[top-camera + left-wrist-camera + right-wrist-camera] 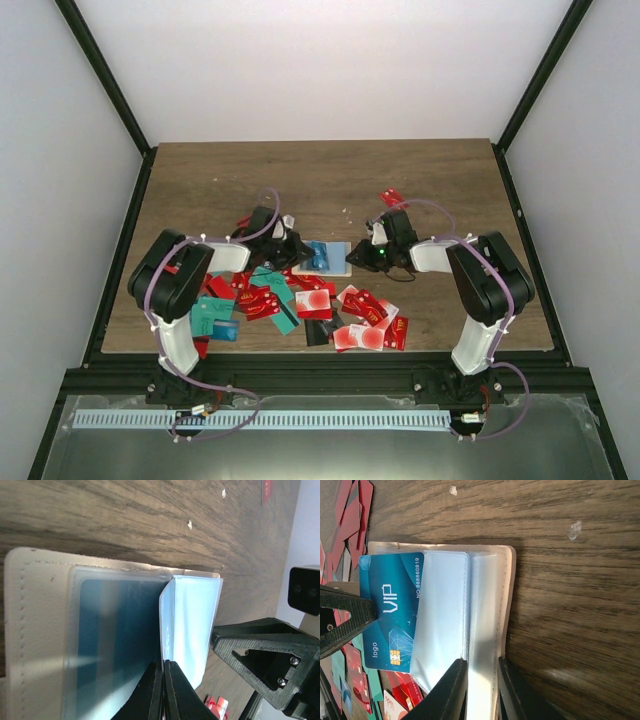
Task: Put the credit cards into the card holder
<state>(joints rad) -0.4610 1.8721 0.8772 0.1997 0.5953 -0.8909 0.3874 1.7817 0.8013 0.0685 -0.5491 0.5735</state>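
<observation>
Loose credit cards lie on the table mostly in front of the card holder. The left gripper is clamped on a blue card and slides it into the clear pocket. The card holder lies open between the arms, with the blue card half inserted. The right gripper, jaws narrowly apart, straddles the holder's edge and probably pins it.

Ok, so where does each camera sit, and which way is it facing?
Top external: above and behind the left arm and right arm, both in view, looking down at the table.
Left wrist: on the left arm, facing the card holder; left end effector pinches the upright blue card.
Right wrist: on the right arm, facing the holder from the opposite side; right end effector grips its edge.
Shared: both wrist views show the blue card.
</observation>
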